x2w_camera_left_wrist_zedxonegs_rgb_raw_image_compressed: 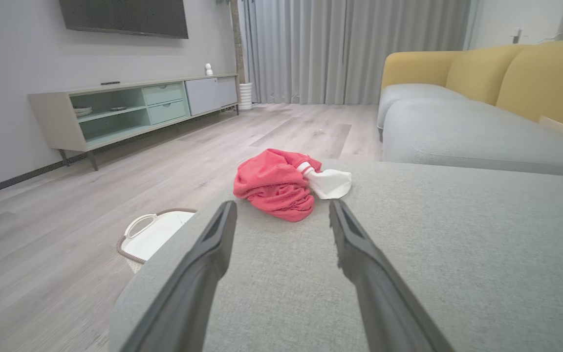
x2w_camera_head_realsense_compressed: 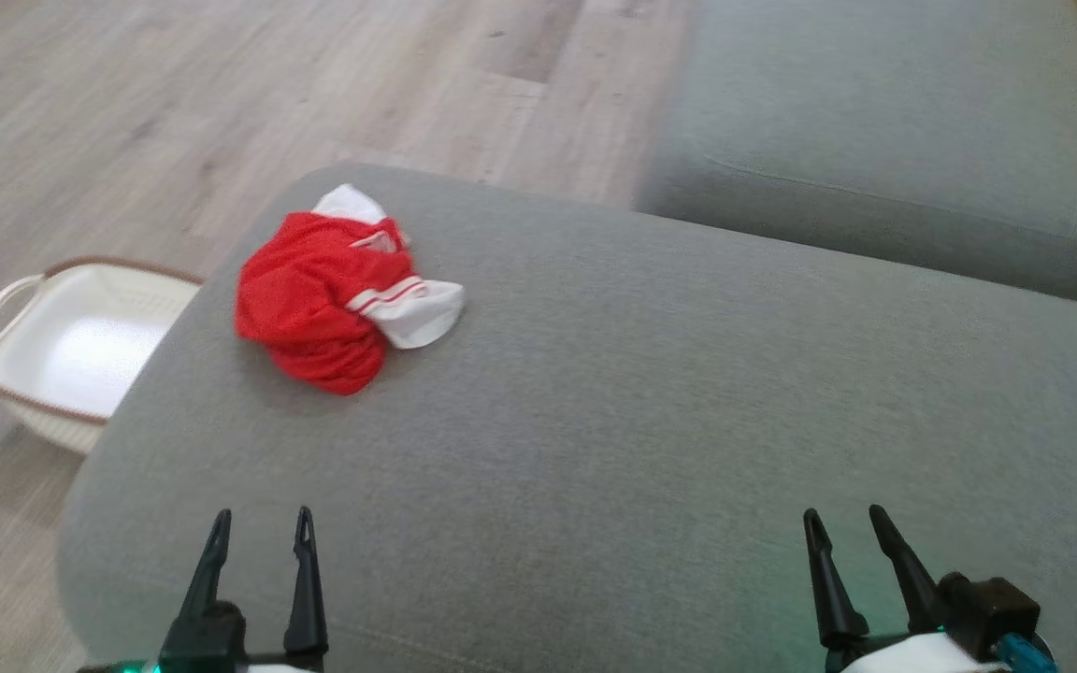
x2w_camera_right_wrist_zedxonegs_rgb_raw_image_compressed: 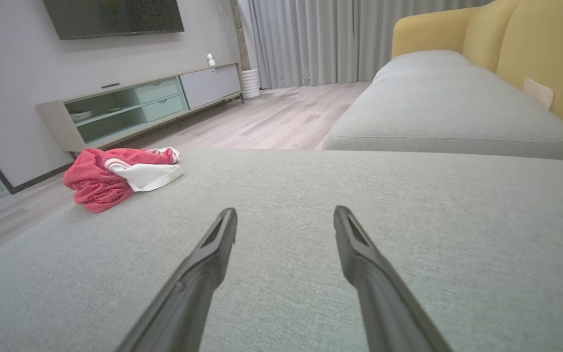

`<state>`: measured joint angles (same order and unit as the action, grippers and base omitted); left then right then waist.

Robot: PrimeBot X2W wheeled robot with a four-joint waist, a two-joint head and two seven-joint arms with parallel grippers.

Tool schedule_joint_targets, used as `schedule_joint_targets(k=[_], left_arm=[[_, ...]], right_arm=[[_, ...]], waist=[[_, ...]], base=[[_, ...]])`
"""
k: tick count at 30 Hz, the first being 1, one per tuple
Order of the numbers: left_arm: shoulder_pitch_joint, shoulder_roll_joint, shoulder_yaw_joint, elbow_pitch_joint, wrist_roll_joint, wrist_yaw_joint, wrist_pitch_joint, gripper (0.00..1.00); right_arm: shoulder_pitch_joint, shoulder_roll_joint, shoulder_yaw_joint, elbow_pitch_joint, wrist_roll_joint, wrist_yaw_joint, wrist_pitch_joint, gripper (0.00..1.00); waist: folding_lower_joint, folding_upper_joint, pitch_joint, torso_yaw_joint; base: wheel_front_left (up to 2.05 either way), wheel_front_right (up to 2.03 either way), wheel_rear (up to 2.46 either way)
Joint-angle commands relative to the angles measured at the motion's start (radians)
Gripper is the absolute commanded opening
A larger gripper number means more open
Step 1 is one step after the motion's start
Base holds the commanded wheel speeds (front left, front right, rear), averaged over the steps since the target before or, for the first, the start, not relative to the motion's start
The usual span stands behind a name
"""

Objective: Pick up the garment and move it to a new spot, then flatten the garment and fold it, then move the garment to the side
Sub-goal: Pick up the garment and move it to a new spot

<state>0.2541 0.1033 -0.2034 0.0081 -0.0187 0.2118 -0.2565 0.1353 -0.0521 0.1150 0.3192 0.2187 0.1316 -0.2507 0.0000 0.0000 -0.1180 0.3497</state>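
left gripper hanging released | right gripper hanging released | garment lying crumpled on cushion, ahead of left gripper

The left gripper sits at the near left. Its 2 long dark fingers point toward the far side and are parted, with a plain gap between the tips. The right gripper sits at the near right, well apart from the left. Its 2 fingers are likewise spread and lean slightly leftward toward their tips. A pale wrist section shows at its base, beside a dark block. In both wrist views the fingers run straight with their tips apart.
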Motion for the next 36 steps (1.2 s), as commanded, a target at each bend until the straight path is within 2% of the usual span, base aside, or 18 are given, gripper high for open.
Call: schedule_joint_targets(k=[1,8,15,19,23,28,32,36], left_arm=[[-0.057,0.004,0.037,-0.034,0.012,0.007,-0.005,1.00],[-0.042,0.007,0.048,-0.058,0.011,0.024,-0.005,1.00],[-0.074,0.020,0.066,-0.091,0.014,0.033,-0.005,1.00],[-0.192,0.037,0.084,-0.119,0.011,0.020,-0.005,1.00],[-0.419,0.098,0.103,-0.108,0.020,-0.030,-0.005,1.00],[-0.755,0.170,0.109,0.123,0.013,-0.117,0.007,1.00],[-1.011,0.181,0.100,0.385,-0.016,-0.184,0.079,1.00],[-1.197,0.184,0.090,0.639,-0.039,-0.240,0.150,1.00]], right_arm=[[-0.045,-0.003,0.020,-0.027,-0.001,-0.001,-0.011,1.00],[-0.045,0.000,0.026,-0.028,0.000,-0.001,-0.011,1.00],[-0.058,-0.015,0.025,-0.036,-0.015,-0.001,-0.011,1.00],[-0.093,-0.063,0.040,-0.053,-0.036,-0.001,-0.011,1.00],[-0.149,-0.128,0.045,-0.074,-0.046,-0.001,-0.011,1.00],[-0.224,-0.206,0.050,-0.096,-0.047,-0.001,-0.011,1.00],[-0.267,-0.254,0.047,-0.120,-0.045,-0.001,-0.011,1.00],[-0.296,-0.288,0.038,-0.148,-0.044,-0.001,-0.011,1.00]], waist=[[0.0000,0.0000,0.006,0.048],[0.0000,0.0000,0.017,0.085],[0.0000,0.0000,0.075,0.051],[0.0000,0.0000,0.182,0.010],[0.0000,0.0000,0.302,-0.024],[0.0000,0.0000,0.429,-0.062],[0.0000,0.0000,0.508,-0.092],[0.0000,0.0000,0.582,-0.127]], base=[[0.00,0.00,0.00],[0.00,0.00,0.00],[0.00,0.00,0.00],[0.00,0.00,0.00],[0.00,0.00,0.00],[0.00,0.00,0.00],[0.00,0.00,0.00],[0.00,0.00,0.00]])
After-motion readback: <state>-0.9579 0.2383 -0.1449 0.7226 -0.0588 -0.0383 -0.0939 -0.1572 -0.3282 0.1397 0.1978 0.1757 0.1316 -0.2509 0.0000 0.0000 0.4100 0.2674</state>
